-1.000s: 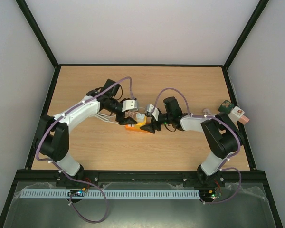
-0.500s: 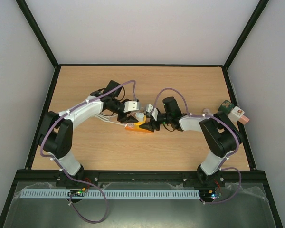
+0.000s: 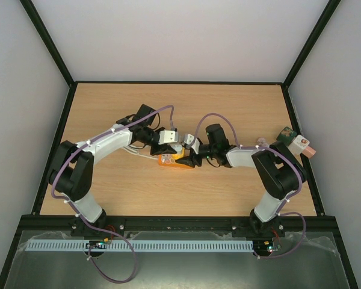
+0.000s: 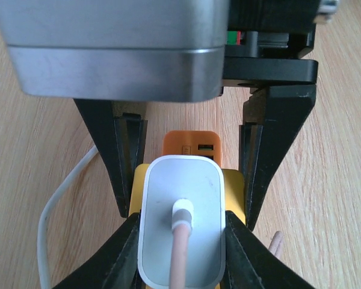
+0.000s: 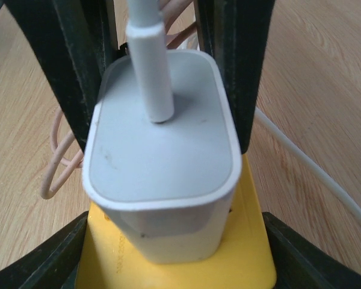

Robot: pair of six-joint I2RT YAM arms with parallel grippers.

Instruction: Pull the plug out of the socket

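Note:
The white plug (image 4: 180,229) stands in the yellow and orange socket (image 4: 189,144) at mid-table (image 3: 174,160), a pink cable leaving its top. My left gripper (image 4: 180,244) is shut on the plug, both pads pressed against its sides. Seen from the right wrist, the plug (image 5: 162,162) rises from the yellow socket (image 5: 243,259), and the left fingers (image 5: 78,66) flank its far part. My right gripper (image 5: 177,262) is shut on the socket's base, one finger on each side. From above, both grippers (image 3: 175,144) (image 3: 191,159) meet at the socket.
A thin white cable (image 4: 48,205) curls on the wood left of the socket (image 3: 138,153). Pink cable loops (image 5: 54,162) lie beside it. Small coloured objects (image 3: 296,143) sit at the table's right edge. Black frame rails border the table.
My left gripper has slid right onto the plug and closed on it. The right jaws have narrowed onto the socket. The socket has stayed in place.

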